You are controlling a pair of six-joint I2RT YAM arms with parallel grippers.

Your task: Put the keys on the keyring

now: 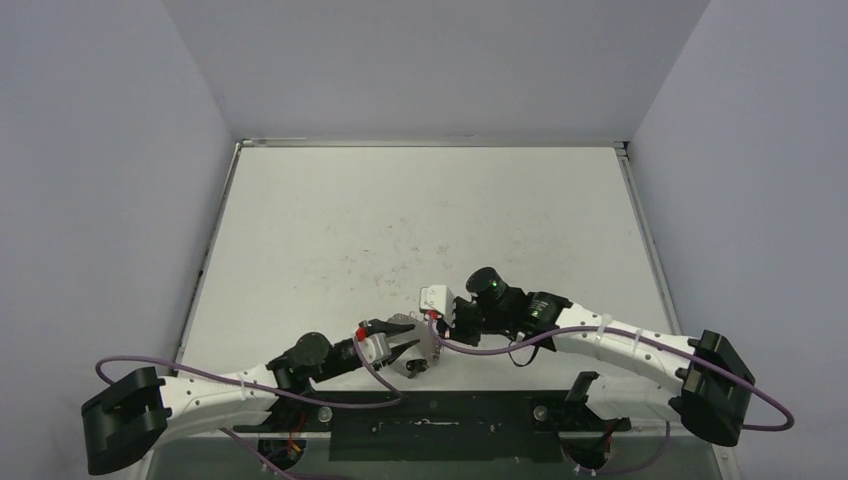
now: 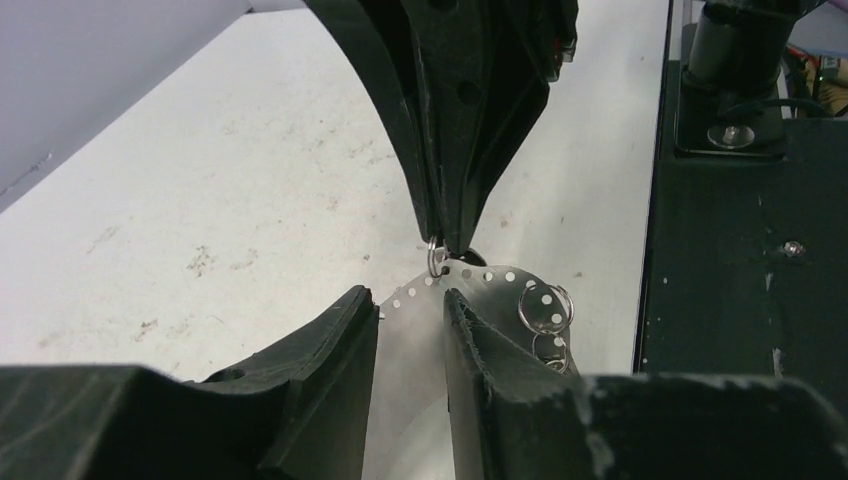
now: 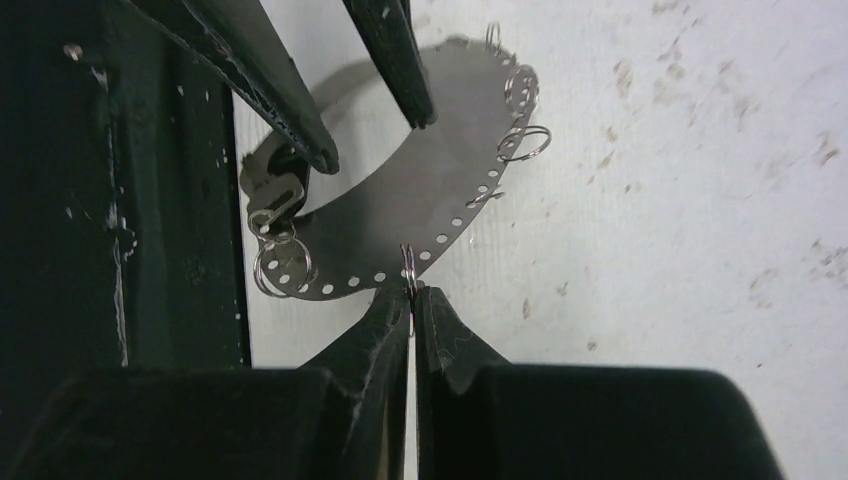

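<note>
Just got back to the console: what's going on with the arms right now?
Both arms meet over the near middle of the table. The left gripper is open, with both fingers on the same side of the keyring, a flat silvery band with holes along its edge. The right gripper is shut on a small silver ring at that holed edge. Several other rings hang from the band.

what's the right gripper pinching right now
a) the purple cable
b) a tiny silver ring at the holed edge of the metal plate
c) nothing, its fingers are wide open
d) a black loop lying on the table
b: in the right wrist view the right gripper has its fingers closed on a tiny silver ring that sits at the holed rim of the metal plate.
</note>
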